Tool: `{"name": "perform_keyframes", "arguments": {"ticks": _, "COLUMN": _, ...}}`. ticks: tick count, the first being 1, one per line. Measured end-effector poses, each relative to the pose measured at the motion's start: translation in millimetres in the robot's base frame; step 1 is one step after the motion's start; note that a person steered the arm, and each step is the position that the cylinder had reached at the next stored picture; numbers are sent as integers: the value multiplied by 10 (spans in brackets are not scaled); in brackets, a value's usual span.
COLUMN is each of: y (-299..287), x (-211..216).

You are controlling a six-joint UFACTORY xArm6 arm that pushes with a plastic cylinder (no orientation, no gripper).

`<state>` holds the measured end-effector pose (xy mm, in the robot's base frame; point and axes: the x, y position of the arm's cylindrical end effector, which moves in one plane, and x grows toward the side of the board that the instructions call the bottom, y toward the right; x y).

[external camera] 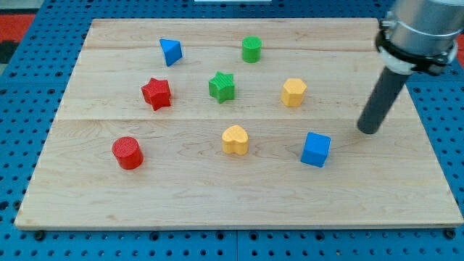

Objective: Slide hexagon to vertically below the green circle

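Right now my tip (369, 130) is resting on the wooden board (239, 206) toward the view's right, touching no block; being a plain dark rod with no pincer, it is holding nothing. Nearest to it, the blue cube (315, 149) is sitting just to the view's left and a little toward the bottom, apart from the tip. Further to the view's left and slightly toward the top, the yellow hexagon (293, 93) is standing well apart from the tip; the green circle (251, 49) is lying beyond it, toward the view's top left, so the hexagon is sitting below and to the right of that circle. Moving further left, the yellow heart (235, 139) is lying below the green star (222, 87); beyond these are the blue triangle (170, 51), the red star (156, 93) and, farthest away, the red cylinder (127, 153).
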<state>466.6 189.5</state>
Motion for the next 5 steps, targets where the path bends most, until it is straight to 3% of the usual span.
{"name": "perform_keyframes", "arguments": {"ticks": 2, "y": -860, "x": -67}}
{"name": "perform_keyframes", "arguments": {"ticks": 3, "y": -587, "x": -329}}
{"name": "perform_keyframes", "arguments": {"ticks": 4, "y": -686, "x": -704}}
{"name": "perform_keyframes", "arguments": {"ticks": 5, "y": -1135, "x": -724}}
